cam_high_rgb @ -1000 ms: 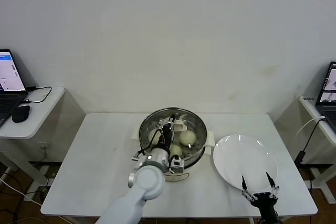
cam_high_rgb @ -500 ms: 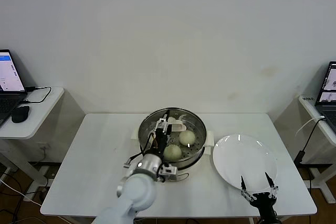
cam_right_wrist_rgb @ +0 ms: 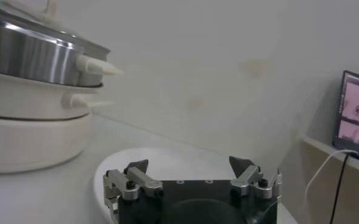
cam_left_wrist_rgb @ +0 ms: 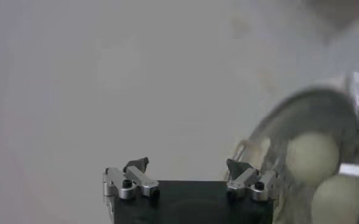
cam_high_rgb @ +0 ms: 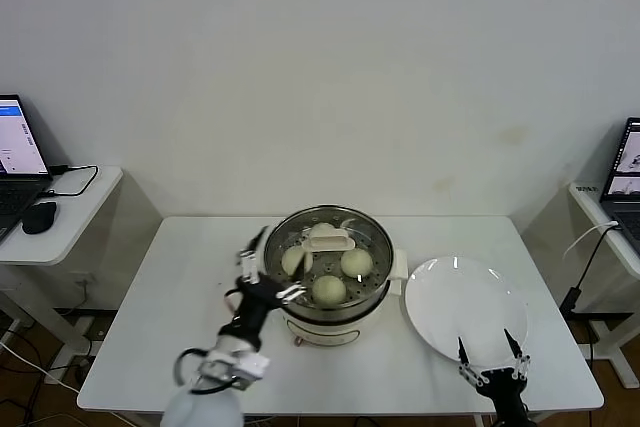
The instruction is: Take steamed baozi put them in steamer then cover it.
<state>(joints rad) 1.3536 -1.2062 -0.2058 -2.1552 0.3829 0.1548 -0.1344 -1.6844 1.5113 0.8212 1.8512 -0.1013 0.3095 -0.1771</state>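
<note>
1. Rectangular white table (cam_high_rgb: 180,277): carries everything below.

2. Round shiny stainless-steel steamer pot (cam_high_rgb: 372,292) on a white electric base: stands at the table's centre. Judged heavy, rigid and slick-walled; best left where it stands. Its axis is vertical, mouth up; short white side handles point to 3 and 9 o'clock. A white bar-shaped handle (cam_high_rgb: 328,240) shows over the pot's 12 o'clock half, its long axis running 9 to 3 o'clock; a clear cover may already rest on the rim, but this cannot be told for sure. If so, that handle is the place to take hold.

3. Flat round white plate (cam_high_rgb: 465,307): lies at 3 o'clock of the steamer, just beside it, bare.

4. Left gripper (cam_high_rgb: 268,269): at 9 o'clock of the pot, just outside its rim, fingers spread wide and holding nothing.

5. Right gripper (cam_high_rgb: 492,355): parked at the plate's 5 o'clock edge, fingers fully apart, empty.

6. Smooth round cream-white steamed buns (cam_high_rgb: 328,290): four are visible on the perforated tray inside the pot, at roughly 9, 3, 6 and 12 o'clock; the fourth is partly hidden by the handle. Judged light, soft and easily dented, slightly tacky; a gentle hold across the widest girth suits them. Being near-spherical, they have no long axis or heading.
</note>
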